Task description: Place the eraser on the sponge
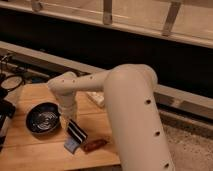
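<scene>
The eraser (76, 131), a black block with white stripes, lies tilted on the upper right part of the light blue sponge (71, 145) on the wooden table. My gripper (68, 121) points down at the end of the white arm, just above the eraser's upper left end. Whether it touches the eraser is hidden by the wrist.
A dark round bowl (43, 119) stands left of the gripper. A reddish-brown sausage-shaped item (94, 145) lies right of the sponge. A whitish item (96, 98) lies behind the arm. Dark gear (7, 107) crowds the table's left edge. The wooden table (30, 150) ends at the front.
</scene>
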Robot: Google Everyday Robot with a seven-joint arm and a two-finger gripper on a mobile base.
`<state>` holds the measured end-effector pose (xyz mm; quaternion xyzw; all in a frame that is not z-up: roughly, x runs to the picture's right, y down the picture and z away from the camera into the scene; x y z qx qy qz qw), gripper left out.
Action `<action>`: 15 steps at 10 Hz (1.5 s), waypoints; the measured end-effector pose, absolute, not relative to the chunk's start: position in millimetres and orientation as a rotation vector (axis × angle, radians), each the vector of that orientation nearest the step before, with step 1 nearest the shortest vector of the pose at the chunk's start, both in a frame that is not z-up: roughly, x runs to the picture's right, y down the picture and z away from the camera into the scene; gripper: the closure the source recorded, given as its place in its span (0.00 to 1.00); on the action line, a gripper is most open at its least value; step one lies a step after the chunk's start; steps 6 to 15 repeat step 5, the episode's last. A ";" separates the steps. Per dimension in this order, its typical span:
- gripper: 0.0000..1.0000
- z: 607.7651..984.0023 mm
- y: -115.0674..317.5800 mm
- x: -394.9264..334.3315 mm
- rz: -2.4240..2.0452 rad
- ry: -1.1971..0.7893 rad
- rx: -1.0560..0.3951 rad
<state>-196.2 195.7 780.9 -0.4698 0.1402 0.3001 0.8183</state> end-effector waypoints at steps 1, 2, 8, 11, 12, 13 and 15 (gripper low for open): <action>0.39 780.6 196.3 -197.5 0.637 0.297 -1.001; 0.28 780.7 196.5 -197.2 0.637 0.297 -1.001; 0.18 779.7 196.8 -198.4 0.634 0.293 -0.999; 0.18 779.7 196.8 -198.4 0.634 0.293 -0.999; 0.18 779.7 196.8 -198.4 0.634 0.293 -0.999; 0.18 779.7 196.8 -198.4 0.634 0.293 -0.999; 0.18 779.7 196.8 -198.4 0.634 0.293 -0.999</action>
